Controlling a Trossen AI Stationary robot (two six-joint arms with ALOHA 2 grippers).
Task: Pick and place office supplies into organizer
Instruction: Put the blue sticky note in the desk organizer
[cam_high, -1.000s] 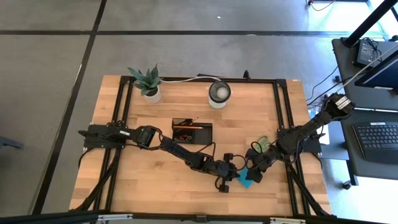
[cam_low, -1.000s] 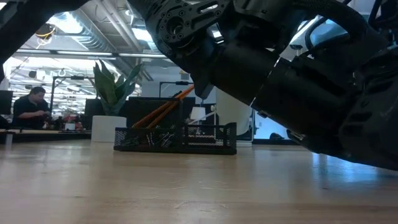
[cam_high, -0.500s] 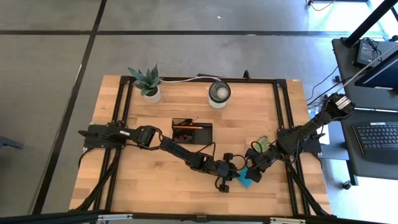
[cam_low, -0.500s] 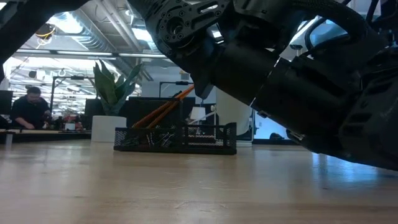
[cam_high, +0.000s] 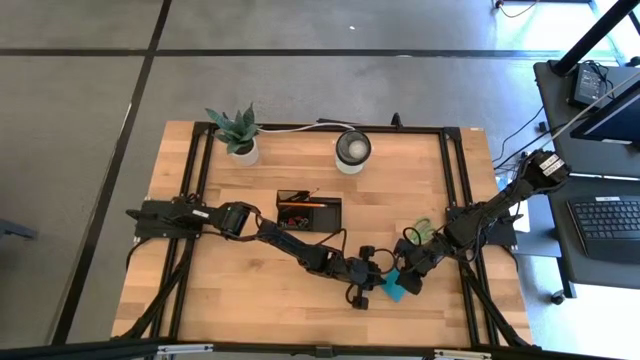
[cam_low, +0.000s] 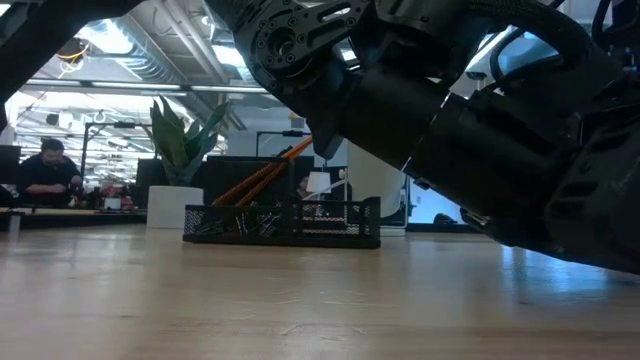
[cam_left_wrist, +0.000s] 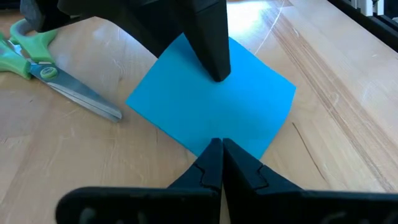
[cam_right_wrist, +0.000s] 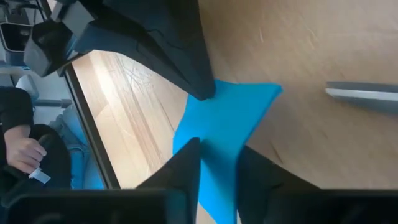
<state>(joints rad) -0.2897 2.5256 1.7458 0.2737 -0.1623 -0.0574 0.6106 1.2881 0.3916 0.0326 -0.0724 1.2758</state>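
The blue sticky-note pad (cam_left_wrist: 217, 102) is held up off the table near its front right, between my two grippers. My left gripper (cam_left_wrist: 219, 152) is shut, with its tips at the pad's near corner. My right gripper (cam_right_wrist: 217, 168) comes from the opposite side, closing on the pad. The green-handled scissors (cam_left_wrist: 56, 74) lie flat beside the pad. The black organizer (cam_high: 308, 212) stands at the table's middle, and orange pencils (cam_low: 262, 175) lean out of it. My left gripper holds the pad's corner (cam_left_wrist: 214, 134) between its shut fingertips, slanting down from the table's left. The pad hangs bent from them. My right gripper has the pad's far edge (cam_right_wrist: 219, 146) between its fingers. One finger (cam_left_wrist: 214, 62) lies on the pad's top face; the other is hidden.
A potted plant (cam_high: 238, 133) and a round white-rimmed cup (cam_high: 352, 148) stand at the far edge. The table's near edge runs close behind the pad. Both arms fill the low view's upper right. A person (cam_low: 45, 170) sits in the room behind.
In the high view less of the blue pad shows beside my right gripper than a second ago. Both arms have kept their places.
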